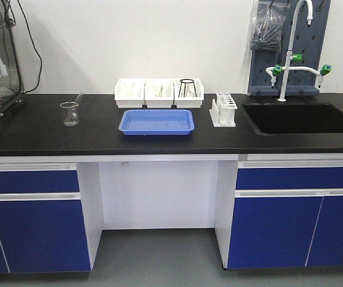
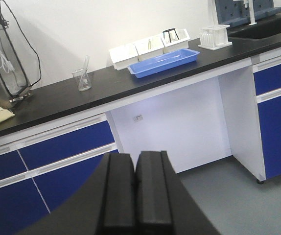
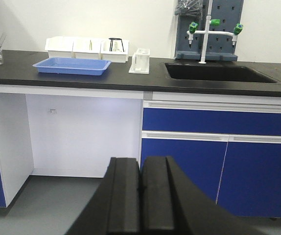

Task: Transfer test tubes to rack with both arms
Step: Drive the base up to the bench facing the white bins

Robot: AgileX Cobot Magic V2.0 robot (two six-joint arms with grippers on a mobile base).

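Observation:
The white rack (image 1: 223, 110) stands on the black counter (image 1: 40, 131) between the blue tray (image 1: 156, 121) and the sink (image 1: 300, 118). It also shows far off as the rack (image 2: 215, 36) in the left wrist view and the rack (image 3: 140, 61) in the right wrist view. Faint slim glass shapes, probably test tubes (image 1: 160, 91), lie in the middle white bin; they are too small to make out. My left gripper (image 2: 134, 161) and right gripper (image 3: 140, 164) are both shut on nothing. They hang low in front of the cabinets, well short of the counter. Neither arm shows in the front view.
Three white bins (image 1: 159, 93) stand in a row behind the tray, the right one holding a black wire tripod (image 1: 187, 88). A glass beaker (image 1: 70, 113) with a rod stands at the left. A faucet (image 1: 291, 66) rises behind the sink. Blue cabinets (image 1: 34, 221) flank a knee gap.

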